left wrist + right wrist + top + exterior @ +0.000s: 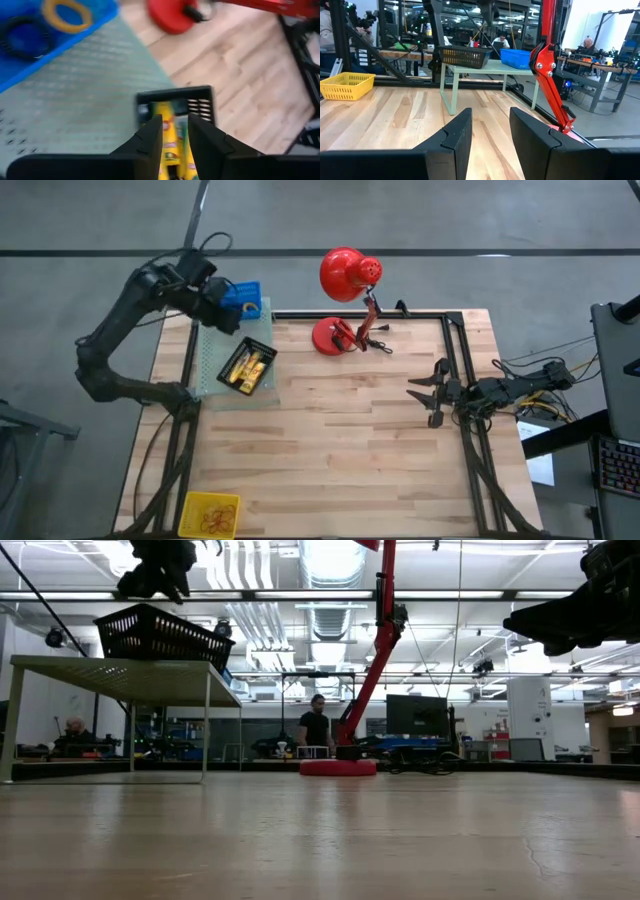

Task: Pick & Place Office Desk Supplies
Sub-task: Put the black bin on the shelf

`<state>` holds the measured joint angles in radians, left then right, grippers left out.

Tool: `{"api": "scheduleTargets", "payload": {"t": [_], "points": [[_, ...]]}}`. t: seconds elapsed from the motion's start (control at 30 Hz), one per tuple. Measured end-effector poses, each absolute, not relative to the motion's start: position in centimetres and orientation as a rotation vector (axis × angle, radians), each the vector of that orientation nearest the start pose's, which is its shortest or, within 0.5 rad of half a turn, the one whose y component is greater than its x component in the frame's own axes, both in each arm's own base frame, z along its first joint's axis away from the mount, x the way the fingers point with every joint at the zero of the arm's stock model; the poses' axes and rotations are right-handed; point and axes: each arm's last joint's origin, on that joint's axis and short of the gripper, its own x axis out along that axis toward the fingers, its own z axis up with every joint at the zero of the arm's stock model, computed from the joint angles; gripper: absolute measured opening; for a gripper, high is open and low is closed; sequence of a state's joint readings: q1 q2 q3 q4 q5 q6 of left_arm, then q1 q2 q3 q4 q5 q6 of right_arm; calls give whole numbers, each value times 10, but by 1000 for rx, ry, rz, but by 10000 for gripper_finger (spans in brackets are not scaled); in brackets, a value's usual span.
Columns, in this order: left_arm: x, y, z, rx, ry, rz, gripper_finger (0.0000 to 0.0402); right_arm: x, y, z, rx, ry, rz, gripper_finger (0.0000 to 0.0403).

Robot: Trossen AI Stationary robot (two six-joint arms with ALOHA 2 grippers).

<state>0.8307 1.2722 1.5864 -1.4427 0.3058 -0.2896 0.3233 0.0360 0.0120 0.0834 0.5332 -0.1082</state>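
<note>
Black mesh basket [247, 367] on a pale green perforated stand [215, 350] at the table's far left corner; contents: yellow rectangular pieces [246, 368] with red markings, lying side by side and filling most of its floor. Same basket seen from the left wrist view [199, 95], the yellow pieces [169, 131] directly below the fingers.

Blue tray [243, 297] at the far end of the same stand, just beside the black basket; contents per the left wrist view [30, 60]: one orange ring [66, 13] and one black ring [20, 37], lying apart from each other.

Yellow mesh basket [209, 513] at the near left edge of the wooden table [330, 440]; contents: thin tangled loops, too small to identify.

Red desk lamp [345, 300] standing on its round base at the far middle of the table, well apart from all three containers.

Left gripper [174, 135]: raised above the stand, over the black basket, pointing down at the yellow pieces; fingers slightly apart, nothing between them. Arm folded back from the table's left edge, elbow out beyond the tabletop.

Right gripper [428, 395]: at the table's right edge, pointing inward across the boards and clear of the surface; fingers [457, 131] apart with nothing held. Arm stretched low across the right rail.
</note>
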Motion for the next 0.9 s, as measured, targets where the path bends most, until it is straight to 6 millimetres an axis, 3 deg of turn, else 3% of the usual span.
{"api": "scheduleTargets", "payload": {"t": [0.13,0.37,0.53,0.67,0.9], "points": [[148,113,401,-806,900,542,98,95,16,173,-83,-43,-213,128],[180,50,375,-664,1013,686,98,95,16,173,-83,-43,-213,128],[194,10,368,-638,1046,642,98,95,16,173,-83,-43,-213,127],[202,-3,363,-627,1050,661,98,95,16,173,-83,-43,-213,128],[227,-6,348,-553,1103,689,98,95,16,173,-83,-43,-213,128]]}}
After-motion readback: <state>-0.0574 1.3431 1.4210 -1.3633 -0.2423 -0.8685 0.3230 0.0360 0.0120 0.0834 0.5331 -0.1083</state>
